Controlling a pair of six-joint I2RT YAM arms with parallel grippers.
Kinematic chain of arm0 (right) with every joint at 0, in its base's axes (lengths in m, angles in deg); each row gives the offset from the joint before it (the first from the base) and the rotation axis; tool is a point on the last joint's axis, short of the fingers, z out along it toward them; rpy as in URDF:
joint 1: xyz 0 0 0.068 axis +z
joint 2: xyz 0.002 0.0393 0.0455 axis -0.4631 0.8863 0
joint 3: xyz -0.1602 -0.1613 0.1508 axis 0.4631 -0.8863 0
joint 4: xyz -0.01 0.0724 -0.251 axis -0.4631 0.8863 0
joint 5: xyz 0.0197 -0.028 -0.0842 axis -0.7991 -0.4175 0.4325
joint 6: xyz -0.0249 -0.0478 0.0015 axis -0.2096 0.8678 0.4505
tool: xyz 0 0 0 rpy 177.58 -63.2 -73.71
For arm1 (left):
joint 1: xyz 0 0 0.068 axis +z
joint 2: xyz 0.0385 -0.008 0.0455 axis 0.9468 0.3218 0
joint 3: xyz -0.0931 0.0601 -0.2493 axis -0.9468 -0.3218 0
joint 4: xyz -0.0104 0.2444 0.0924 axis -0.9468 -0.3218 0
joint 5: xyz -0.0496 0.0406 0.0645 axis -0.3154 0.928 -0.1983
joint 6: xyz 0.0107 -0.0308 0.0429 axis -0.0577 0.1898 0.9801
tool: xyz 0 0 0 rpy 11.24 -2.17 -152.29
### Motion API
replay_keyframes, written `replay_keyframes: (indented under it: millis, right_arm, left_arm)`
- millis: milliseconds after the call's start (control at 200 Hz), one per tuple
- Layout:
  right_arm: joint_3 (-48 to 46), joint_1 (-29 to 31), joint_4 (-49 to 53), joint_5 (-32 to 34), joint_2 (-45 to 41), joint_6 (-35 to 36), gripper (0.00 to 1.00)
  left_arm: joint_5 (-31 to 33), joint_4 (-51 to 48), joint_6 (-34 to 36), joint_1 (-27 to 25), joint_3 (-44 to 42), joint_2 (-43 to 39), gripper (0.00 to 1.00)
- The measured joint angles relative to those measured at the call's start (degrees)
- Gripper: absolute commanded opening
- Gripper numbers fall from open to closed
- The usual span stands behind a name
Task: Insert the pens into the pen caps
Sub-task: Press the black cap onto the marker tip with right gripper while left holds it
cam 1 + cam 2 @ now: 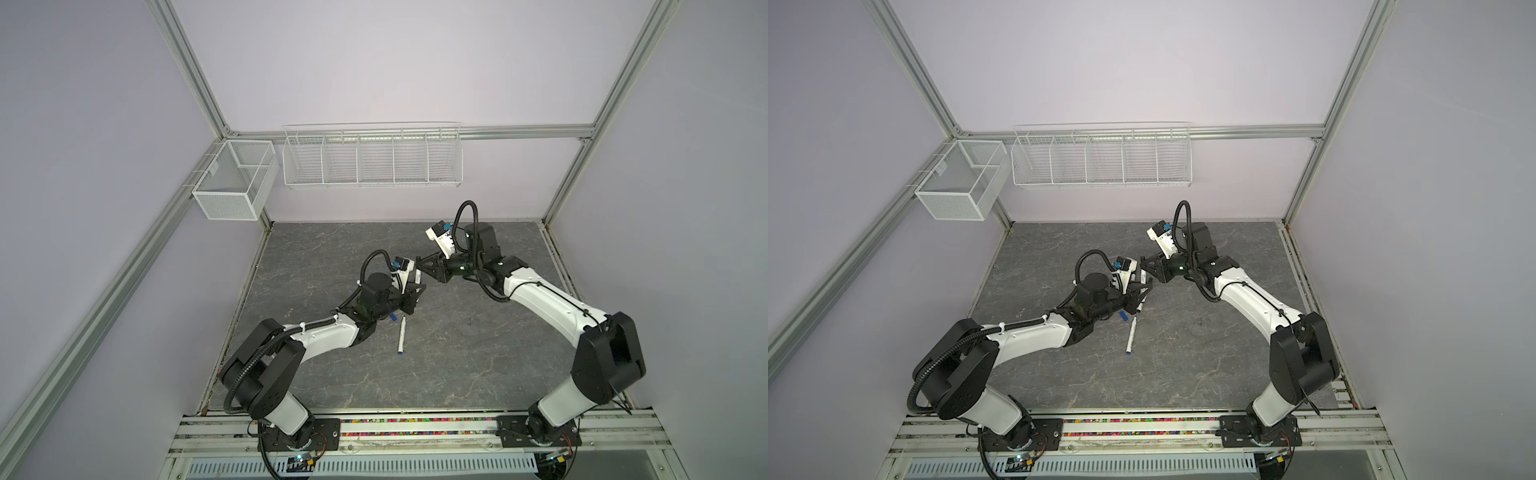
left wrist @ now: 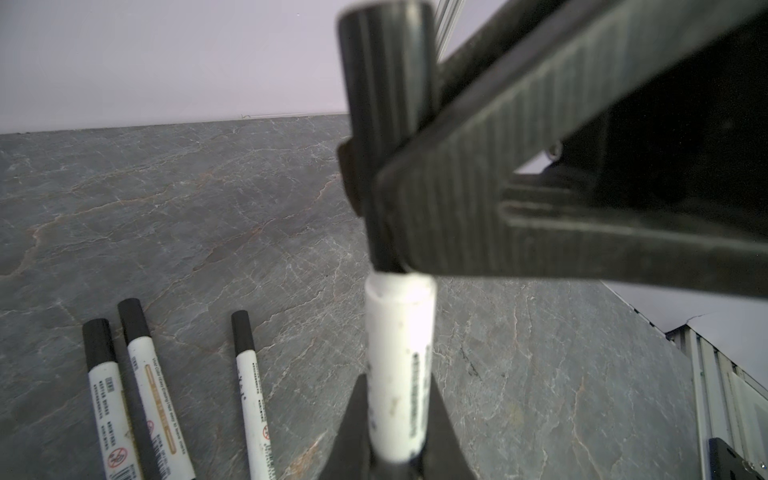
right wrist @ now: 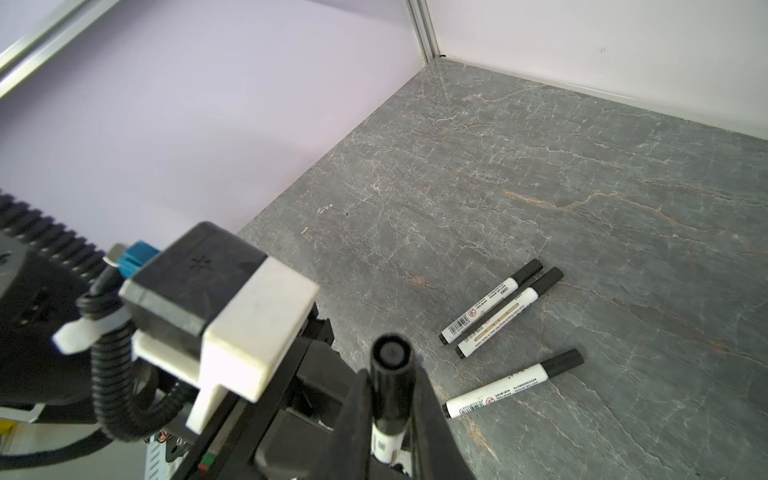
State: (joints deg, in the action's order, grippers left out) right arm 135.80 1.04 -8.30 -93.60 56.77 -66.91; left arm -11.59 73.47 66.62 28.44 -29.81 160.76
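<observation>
My left gripper (image 2: 397,376) is shut on the white barrel of a pen (image 2: 399,332), held off the table. A black pen cap (image 2: 386,83) sits on that pen's end, and my right gripper (image 3: 392,374) is shut on this cap (image 3: 390,386). In both top views the two grippers (image 1: 411,297) (image 1: 419,266) meet tip to tip above mid-table. A blue-ended pen (image 1: 401,336) lies uncapped in front of the left gripper, a blue cap (image 1: 392,318) beside it. Three black-capped pens (image 3: 490,297) (image 3: 509,311) (image 3: 513,382) lie together on the table.
The grey stone-patterned table (image 1: 457,374) is walled on three sides. A white mesh box (image 1: 232,178) hangs on the left wall and a wire rack (image 1: 372,156) on the back wall, above the table. Both arm bases stand on the rail at the front edge (image 1: 415,428).
</observation>
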Motion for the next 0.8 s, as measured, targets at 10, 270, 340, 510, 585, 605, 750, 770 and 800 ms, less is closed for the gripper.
replay_keyframes:
  millis: [10,270,340,510,585,605,750,770,800]
  right_arm:
    - [0.0,0.1,0.0,0.3,-0.1,0.0,0.19]
    - [-2.5,1.7,-1.1,4.3,-3.9,0.4,0.21]
    - [-2.6,1.9,-1.2,4.9,-4.3,0.4,0.22]
    - [-2.7,2.2,-1.6,5.5,-4.6,0.4,0.24]
    - [-2.7,2.3,-1.5,5.7,-4.8,0.4,0.28]
    - [-2.7,2.3,-1.5,5.7,-4.8,0.4,0.29]
    - [-2.7,2.7,-1.5,5.7,-5.0,0.4,0.37]
    - [-2.7,2.7,-1.4,5.7,-5.0,0.4,0.37]
    - [-2.7,2.7,-1.3,5.7,-5.1,0.4,0.37]
  left_arm:
    - [0.1,0.1,0.1,0.0,0.0,-0.1,0.0]
    - [1.3,3.0,1.4,-0.5,-0.1,-1.1,0.0]
    - [1.2,3.3,1.2,-0.4,-0.1,-1.2,0.0]
    - [1.2,3.8,1.0,-0.4,-0.1,-1.3,0.0]
    - [1.3,3.9,1.2,-0.4,-0.1,-1.3,0.0]
    - [1.3,3.9,1.3,-0.4,-0.1,-1.3,0.0]
    - [1.9,3.8,2.2,-0.7,-0.1,-1.3,0.0]
    - [2.1,3.8,2.4,-0.7,-0.1,-1.3,0.0]
    - [2.4,3.8,2.5,-0.8,-0.1,-1.4,0.0]
